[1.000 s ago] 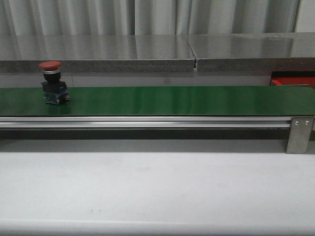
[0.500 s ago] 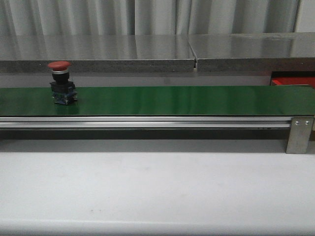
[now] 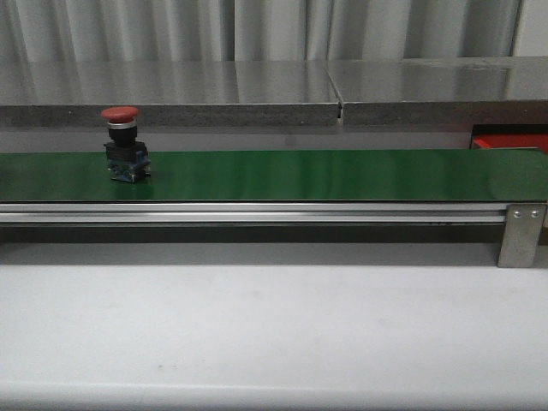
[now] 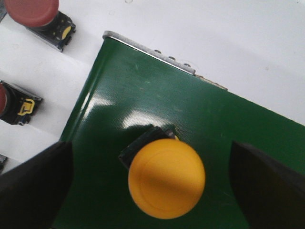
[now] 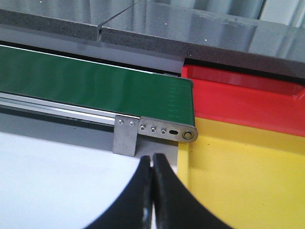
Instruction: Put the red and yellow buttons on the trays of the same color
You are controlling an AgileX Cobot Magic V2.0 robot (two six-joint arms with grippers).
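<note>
A red button (image 3: 124,145) with a dark base stands upright on the green belt (image 3: 325,175), toward its left end. In the left wrist view a yellow button (image 4: 167,177) sits on the belt (image 4: 143,105) near its end. My left gripper (image 4: 151,183) is open around it, and both dark fingers (image 4: 33,186) stand well clear of the cap. My right gripper (image 5: 153,160) is shut on nothing, just short of the belt's other end. There a red tray (image 5: 248,100) and a yellow tray (image 5: 248,176) lie side by side. Neither gripper shows in the front view.
Two more red buttons (image 4: 33,12) (image 4: 12,102) stand on the white table beside the belt's end. A metal bracket (image 3: 521,233) holds the belt rail at the right. A grey ledge (image 3: 171,111) runs behind the belt. The red tray (image 3: 509,137) peeks out at the far right.
The red button has travelled to the right along the belt, still upright. Nothing else in the front view has moved.
</note>
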